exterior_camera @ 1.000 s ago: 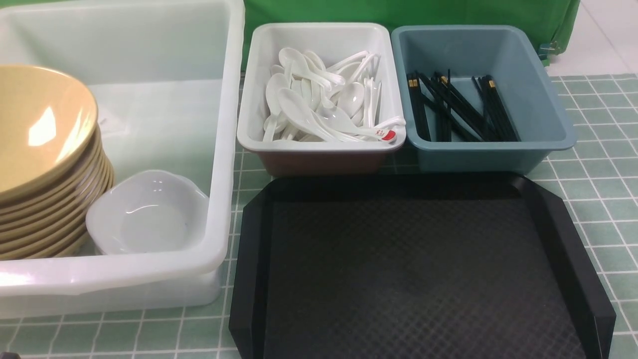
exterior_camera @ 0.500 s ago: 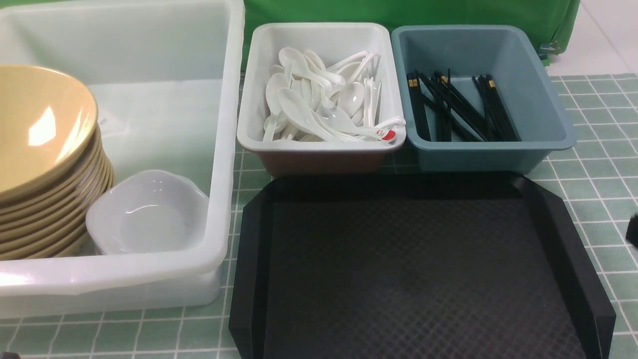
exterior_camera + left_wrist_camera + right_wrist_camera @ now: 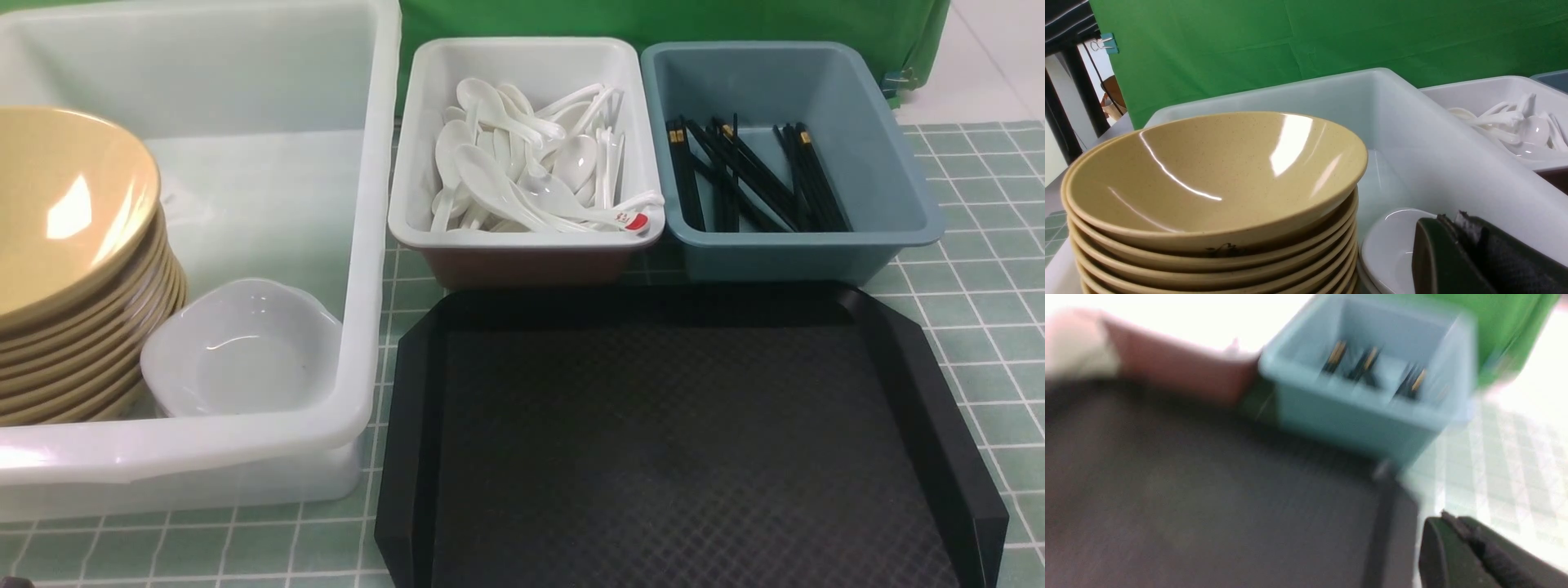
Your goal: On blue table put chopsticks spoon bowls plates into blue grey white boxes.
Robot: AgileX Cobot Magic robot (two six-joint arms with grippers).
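large translucent white tub [image 3: 371, 204]: stacked glossy tan bowls [image 3: 65, 245], rounded-square white plates [image 3: 241, 351] beside them | white tub [image 3: 522, 237]: heaped smooth white spoons [image 3: 522, 175] | blue-grey tub [image 3: 898, 188]: thin black chopsticks [image 3: 755, 180] | textured black tray [image 3: 678, 457] on grid-printed table [image 3: 971, 310] | left gripper [image 3: 1457, 253] clenched, empty | right gripper [image 3: 1470, 555] clenched, empty, view blurred

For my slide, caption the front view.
Black textured tray bare; white spoons, black chopsticks, tan bowls sorted in tubs.
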